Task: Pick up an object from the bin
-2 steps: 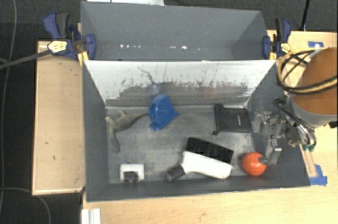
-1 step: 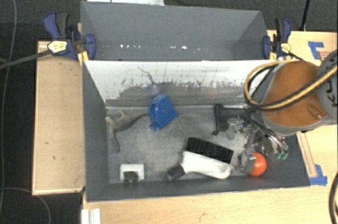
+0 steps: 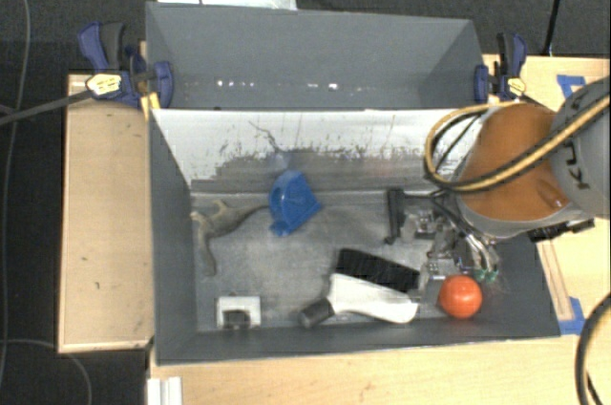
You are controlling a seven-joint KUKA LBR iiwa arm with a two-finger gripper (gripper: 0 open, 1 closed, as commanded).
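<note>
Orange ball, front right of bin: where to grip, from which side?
Grip the orange ball across its middle, straight down from above. It is round, so off-centre contact would likely slip, and the white-handled brush beside it and the bin's front wall crowd a sideways approach.

One blue crumpled piece, one orange ball, one brush with black bristles and a white handle, one small white box, one tan bent strip, one dark grey lump.
</note>
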